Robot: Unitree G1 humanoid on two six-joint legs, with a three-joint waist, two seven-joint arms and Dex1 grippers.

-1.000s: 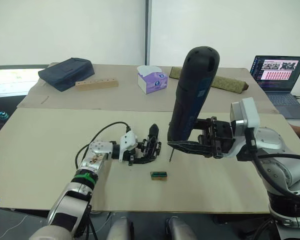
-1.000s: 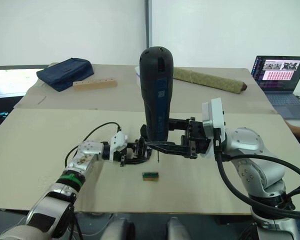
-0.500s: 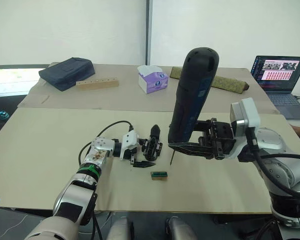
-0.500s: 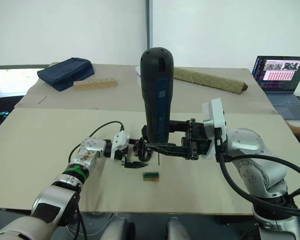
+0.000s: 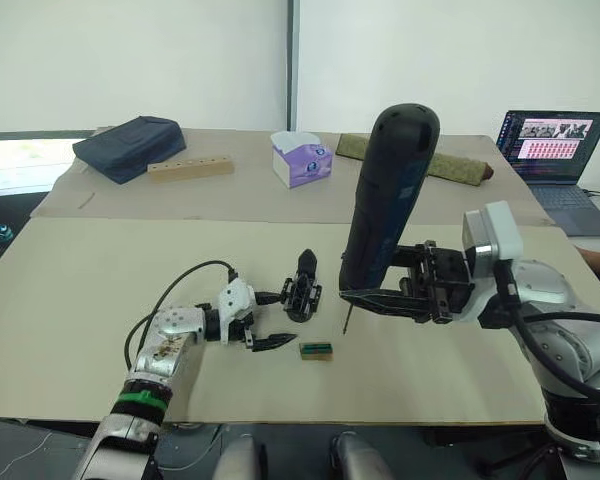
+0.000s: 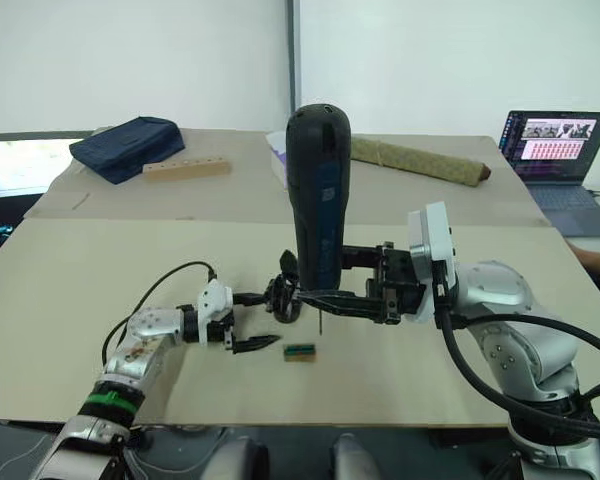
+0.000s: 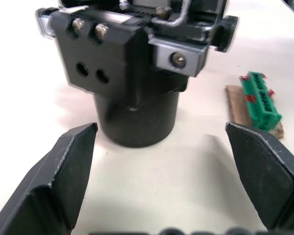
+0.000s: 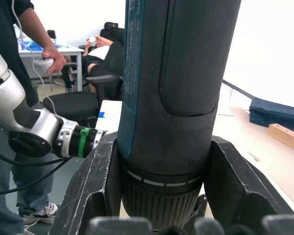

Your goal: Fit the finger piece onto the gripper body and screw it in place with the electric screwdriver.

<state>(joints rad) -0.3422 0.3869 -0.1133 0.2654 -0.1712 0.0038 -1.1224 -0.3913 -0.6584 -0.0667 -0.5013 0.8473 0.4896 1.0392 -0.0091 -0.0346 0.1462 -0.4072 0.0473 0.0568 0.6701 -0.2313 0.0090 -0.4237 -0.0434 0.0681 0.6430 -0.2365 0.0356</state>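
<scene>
A: Gripper body (image 5: pixel 302 287), one only, standing on its round base on the beige table (image 5: pixel 70 300), just beyond the left gripper (image 5: pixel 267 330) and apart from both spread fingers (image 7: pixel 71 161).

B: Held by that pincer?

A: Nothing held; jaws wide apart, tips low over the table. Beside them, one small green-and-brown connector block (image 5: pixel 317 349).

B: Screwdriver?

A: One electric screwdriver (image 5: pixel 387 195), upright, clamped low on its barrel between the right gripper (image 5: pixel 385 297) fingers; thin bit pointing down, just to the right of the gripper body and above the block.

B: Finger piece?

A: Cannot tell apart from the black assembly. Farther back: one tissue box (image 5: pixel 302 159), one dark pouch (image 5: pixel 128 142), one laptop (image 5: pixel 554 150).
</scene>
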